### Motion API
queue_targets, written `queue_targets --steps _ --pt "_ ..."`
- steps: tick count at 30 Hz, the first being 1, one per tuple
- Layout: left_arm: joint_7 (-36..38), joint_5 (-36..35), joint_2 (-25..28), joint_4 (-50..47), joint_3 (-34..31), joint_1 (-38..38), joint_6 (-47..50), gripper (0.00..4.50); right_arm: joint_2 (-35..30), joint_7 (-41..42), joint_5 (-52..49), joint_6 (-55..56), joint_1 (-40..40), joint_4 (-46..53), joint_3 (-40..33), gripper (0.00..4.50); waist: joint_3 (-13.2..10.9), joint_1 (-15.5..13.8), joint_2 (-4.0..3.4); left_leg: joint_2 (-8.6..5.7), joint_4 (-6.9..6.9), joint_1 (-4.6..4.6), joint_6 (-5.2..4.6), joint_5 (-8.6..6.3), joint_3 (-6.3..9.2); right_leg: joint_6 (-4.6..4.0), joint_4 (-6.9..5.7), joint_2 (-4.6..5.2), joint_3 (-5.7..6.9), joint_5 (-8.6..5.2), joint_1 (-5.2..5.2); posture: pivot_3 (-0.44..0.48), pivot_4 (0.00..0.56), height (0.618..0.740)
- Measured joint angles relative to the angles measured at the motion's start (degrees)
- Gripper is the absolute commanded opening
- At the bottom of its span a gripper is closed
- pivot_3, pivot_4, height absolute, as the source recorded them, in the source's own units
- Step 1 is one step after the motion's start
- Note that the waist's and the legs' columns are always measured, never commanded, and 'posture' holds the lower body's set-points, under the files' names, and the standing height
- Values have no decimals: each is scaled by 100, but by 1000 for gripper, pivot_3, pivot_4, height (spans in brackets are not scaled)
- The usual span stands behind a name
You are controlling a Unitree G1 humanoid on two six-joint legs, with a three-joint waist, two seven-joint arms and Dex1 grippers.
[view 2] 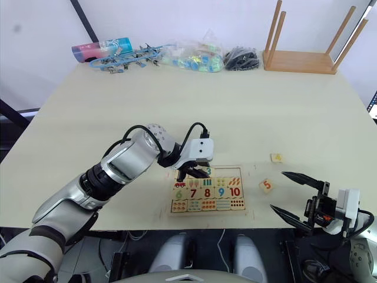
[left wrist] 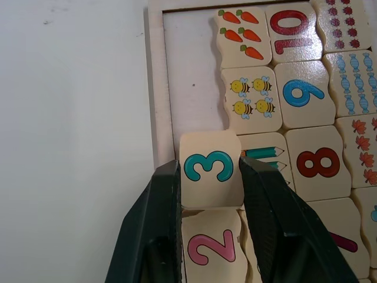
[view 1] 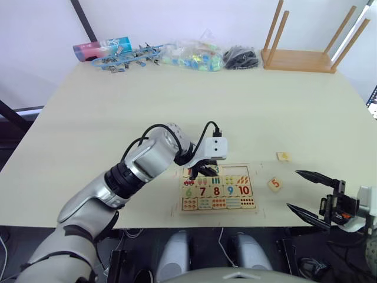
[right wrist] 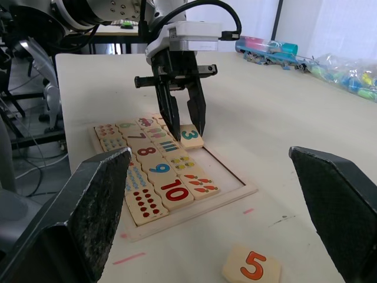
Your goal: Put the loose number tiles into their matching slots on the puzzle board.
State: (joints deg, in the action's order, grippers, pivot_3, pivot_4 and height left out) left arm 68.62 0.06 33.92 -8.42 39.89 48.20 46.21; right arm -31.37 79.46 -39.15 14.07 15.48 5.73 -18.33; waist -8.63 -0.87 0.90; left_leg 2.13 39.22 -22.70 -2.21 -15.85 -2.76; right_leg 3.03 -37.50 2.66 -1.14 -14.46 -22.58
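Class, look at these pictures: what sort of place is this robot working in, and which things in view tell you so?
Probably a robotics lab or test room: a plain table with a puzzle board, bagged odds and ends pushed to its far edge, and another desk behind the left gripper.

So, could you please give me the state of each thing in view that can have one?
Left pincer: shut on the 3 tile, at the board's top row.
Right pincer: open, holding nothing.
2 tile: seated in its slot.
5 tile: loose on the table, face up.
Tile beyond the 5 tile: loose on the table.
Board: top row partly unfilled.
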Motion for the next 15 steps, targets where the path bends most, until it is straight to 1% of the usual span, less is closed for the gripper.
queue_targets --steps 15 --pt "-7 114 -7 91 17 -5 -137 954 0 4 18 14 34 1 0 4500 0 2 0 0 0 0 0 0 0 0 0 0 0 0 0 0 150 737"
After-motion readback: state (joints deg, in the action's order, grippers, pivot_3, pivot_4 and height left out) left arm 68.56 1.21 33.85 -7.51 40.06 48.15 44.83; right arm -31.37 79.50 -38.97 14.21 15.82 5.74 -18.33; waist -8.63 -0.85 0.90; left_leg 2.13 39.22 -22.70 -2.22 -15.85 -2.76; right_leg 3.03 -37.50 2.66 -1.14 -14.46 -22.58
